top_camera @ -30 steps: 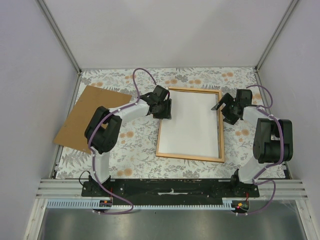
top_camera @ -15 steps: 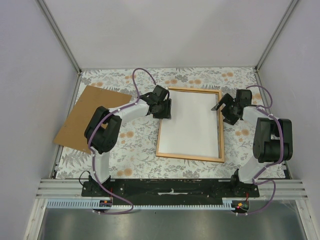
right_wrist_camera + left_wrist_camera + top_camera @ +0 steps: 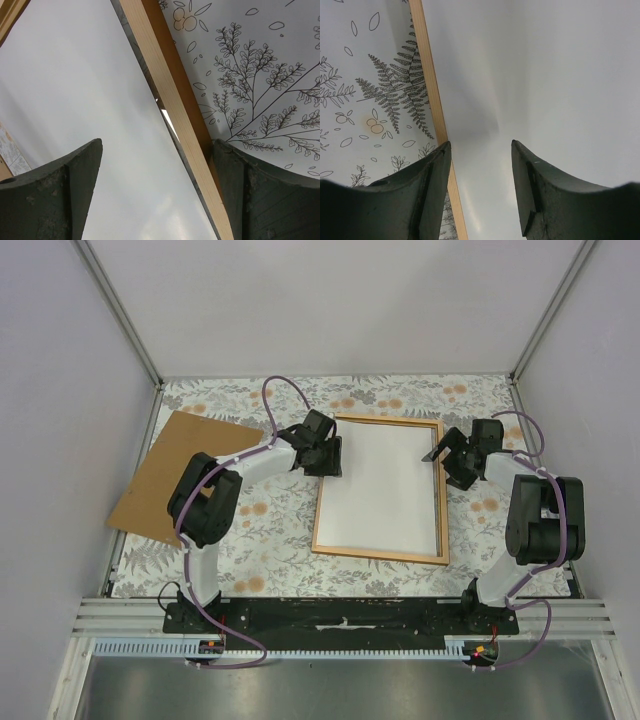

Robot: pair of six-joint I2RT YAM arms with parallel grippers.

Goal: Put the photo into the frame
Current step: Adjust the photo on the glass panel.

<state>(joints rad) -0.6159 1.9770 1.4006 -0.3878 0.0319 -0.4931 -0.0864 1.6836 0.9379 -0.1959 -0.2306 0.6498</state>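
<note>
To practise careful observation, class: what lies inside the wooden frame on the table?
A photo lies inside the frame, plain white back up, almost filling it. Its other side faces down and cannot be seen, and the sheet also hides the flowered tablecloth beneath it.

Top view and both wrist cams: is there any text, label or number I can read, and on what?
No readable text anywhere.
The photo: plain white back up, no writing.
The frame: bare wood, no marks.
The backing board: plain brown.
The small coloured tags at the arm bases: too small to read.
</note>
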